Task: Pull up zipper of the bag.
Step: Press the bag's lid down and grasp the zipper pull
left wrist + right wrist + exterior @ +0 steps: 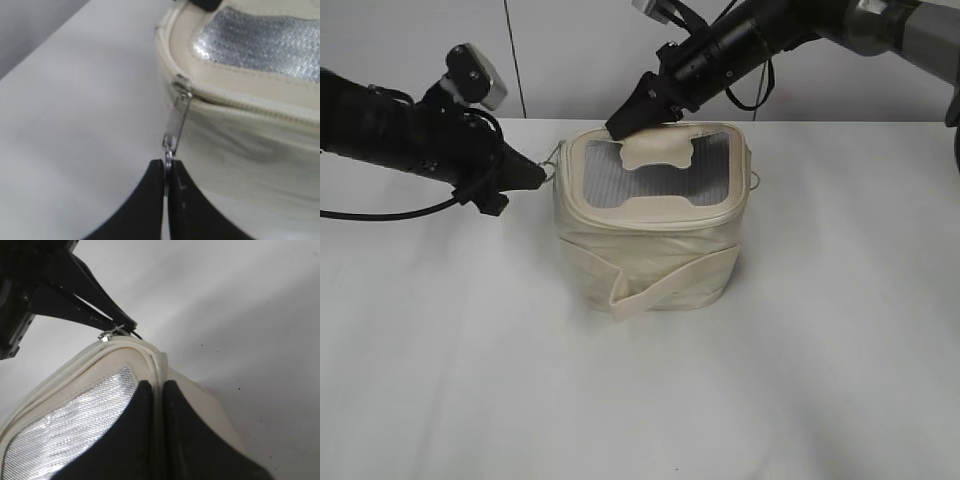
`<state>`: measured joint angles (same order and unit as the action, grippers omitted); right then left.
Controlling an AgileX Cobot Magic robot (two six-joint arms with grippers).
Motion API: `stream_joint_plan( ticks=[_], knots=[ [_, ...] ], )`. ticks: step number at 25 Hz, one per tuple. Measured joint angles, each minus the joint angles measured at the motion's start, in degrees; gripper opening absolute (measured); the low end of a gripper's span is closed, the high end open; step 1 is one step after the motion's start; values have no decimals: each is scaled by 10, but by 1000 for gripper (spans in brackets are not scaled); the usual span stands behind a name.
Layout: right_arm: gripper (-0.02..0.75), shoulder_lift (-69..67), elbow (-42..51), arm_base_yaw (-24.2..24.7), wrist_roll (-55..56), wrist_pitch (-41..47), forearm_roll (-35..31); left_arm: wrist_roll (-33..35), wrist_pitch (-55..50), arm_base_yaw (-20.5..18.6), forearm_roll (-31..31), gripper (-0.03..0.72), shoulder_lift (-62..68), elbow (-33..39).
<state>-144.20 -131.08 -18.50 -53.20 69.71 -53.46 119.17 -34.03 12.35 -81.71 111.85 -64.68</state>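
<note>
The cream bag [650, 260] stands in the middle of the white table, its grey window lid [655, 172] on top. The zipper track [250, 106] runs round the lid's rim. My left gripper [168, 165] is shut on the ring of a silver zipper pull [176, 125] at the bag's left corner [552, 165]. My right gripper [156, 385] is shut on the lid's raised rim [161, 365] at the bag's back edge [625, 125]. In the right wrist view the left gripper's fingers [100, 290] and the pull [111, 332] show beyond the lid. A second pull [757, 180] hangs at the bag's right side.
The white table [640, 400] spreads around the bag. A grey wall [570, 50] stands behind. The bag's strap band [660, 285] hangs loose across its front. A black cable [380, 212] trails from the left arm over the table.
</note>
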Motion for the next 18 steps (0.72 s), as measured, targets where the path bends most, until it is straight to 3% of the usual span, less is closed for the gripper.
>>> stream_joint_plan(
  ticks=[4,6,13,18],
  knots=[
    [41,0,0,0,9,0,0,-166,-1,1,135,-8,-42,2],
    [41,0,0,0,17,0,-1,-210,3,1,165,-8,-76,21],
    [41,0,0,-2,42,0,-3,-238,16,11,159,-8,-168,130],
    [41,0,0,-2,64,0,-2,-264,-2,64,163,-8,-186,165]
  ],
)
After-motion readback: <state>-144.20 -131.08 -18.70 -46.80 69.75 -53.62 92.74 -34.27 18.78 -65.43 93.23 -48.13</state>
